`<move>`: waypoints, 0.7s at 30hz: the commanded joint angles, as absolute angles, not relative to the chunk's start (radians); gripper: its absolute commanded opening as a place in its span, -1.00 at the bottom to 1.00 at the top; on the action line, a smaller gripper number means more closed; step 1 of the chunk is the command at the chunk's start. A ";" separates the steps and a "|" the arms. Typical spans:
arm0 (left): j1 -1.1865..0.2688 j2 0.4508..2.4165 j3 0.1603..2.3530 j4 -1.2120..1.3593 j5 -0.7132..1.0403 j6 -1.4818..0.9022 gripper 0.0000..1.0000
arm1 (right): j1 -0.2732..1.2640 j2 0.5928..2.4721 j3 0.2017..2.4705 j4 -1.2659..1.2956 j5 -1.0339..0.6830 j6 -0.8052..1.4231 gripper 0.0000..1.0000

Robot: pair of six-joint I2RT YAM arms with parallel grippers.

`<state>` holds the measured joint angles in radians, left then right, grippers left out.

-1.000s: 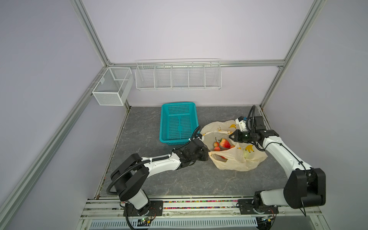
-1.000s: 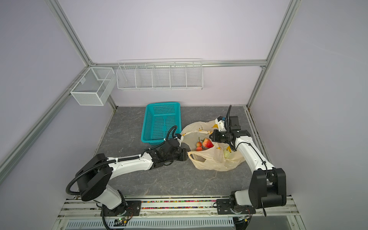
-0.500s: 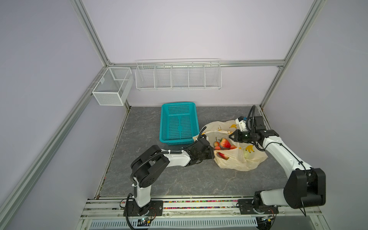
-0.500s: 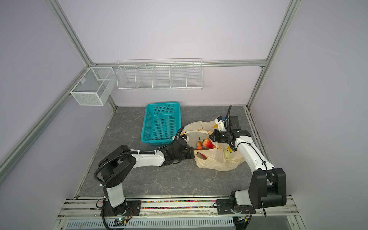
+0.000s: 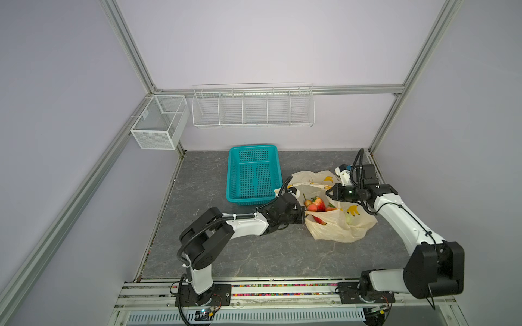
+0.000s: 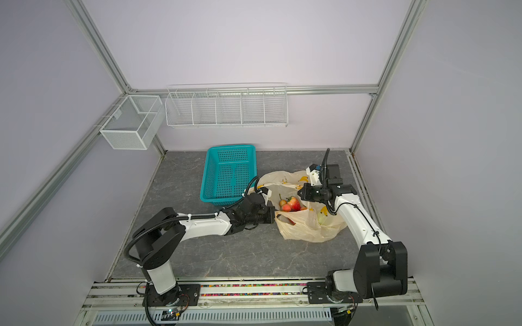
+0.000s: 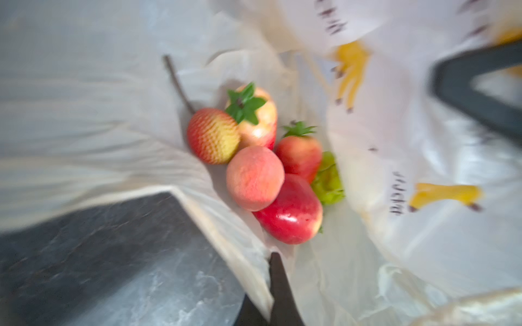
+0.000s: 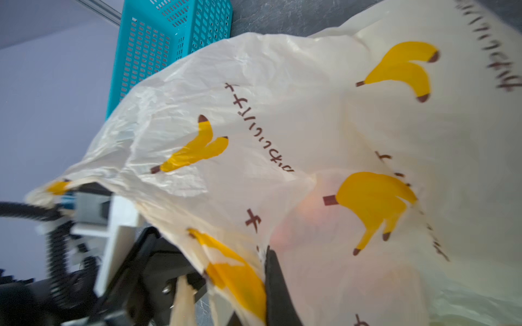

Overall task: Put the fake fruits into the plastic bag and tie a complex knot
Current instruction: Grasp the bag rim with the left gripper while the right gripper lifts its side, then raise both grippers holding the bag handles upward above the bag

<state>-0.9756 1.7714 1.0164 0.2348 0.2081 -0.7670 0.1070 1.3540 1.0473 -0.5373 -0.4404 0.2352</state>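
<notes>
Fake fruits (image 5: 315, 205) are gathered inside the plastic bag (image 5: 340, 230), laid right of the teal basket (image 5: 236, 169). Its near-left rim is clamped by the left gripper (image 5: 304, 216), its far-right rim by the right gripper (image 5: 328, 193).

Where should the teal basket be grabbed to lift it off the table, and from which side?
Probably pinch the rim of the teal basket on the long wall away from the plastic bag, coming straight down with one finger inside. It sits upright and open-topped with thin perforated walls; the bag and left gripper crowd its other side.
</notes>
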 commanded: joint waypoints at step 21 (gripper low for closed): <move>-1.006 1.476 1.190 0.057 0.478 -0.593 -1.00 | 0.102 1.280 1.302 -0.605 -0.394 0.197 -0.85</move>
<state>-0.9821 1.4883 1.2209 0.0402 0.4362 -0.6178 0.0998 1.2461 1.2839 -0.6674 -0.2752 0.1905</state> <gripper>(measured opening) 0.047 0.074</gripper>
